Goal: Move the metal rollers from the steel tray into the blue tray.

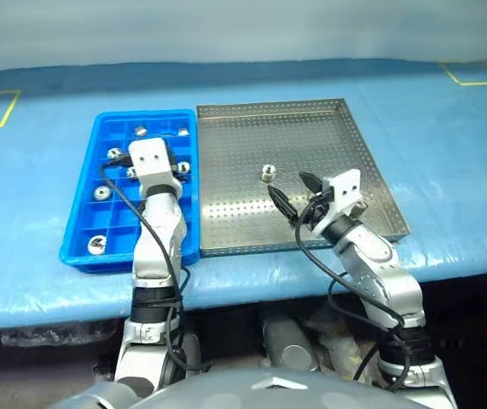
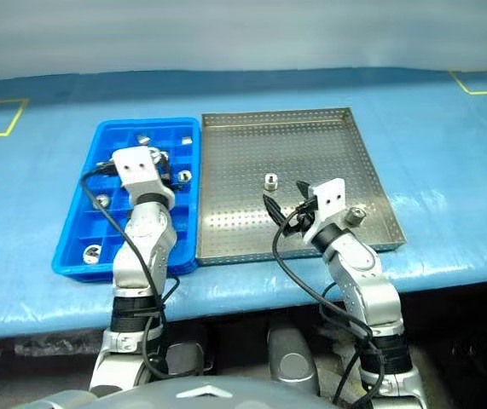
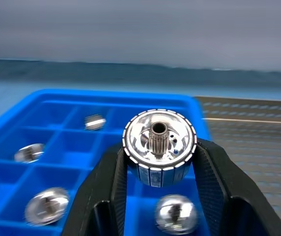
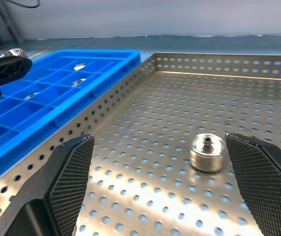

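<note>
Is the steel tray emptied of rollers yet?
No. One metal roller stands upright on the steel tray's perforated floor, beyond and below the open right gripper's fingers, not yet gripped.

Legible text, labels, brands, numbers, signs: none. No lettering can be read on any surface in any view.
</note>
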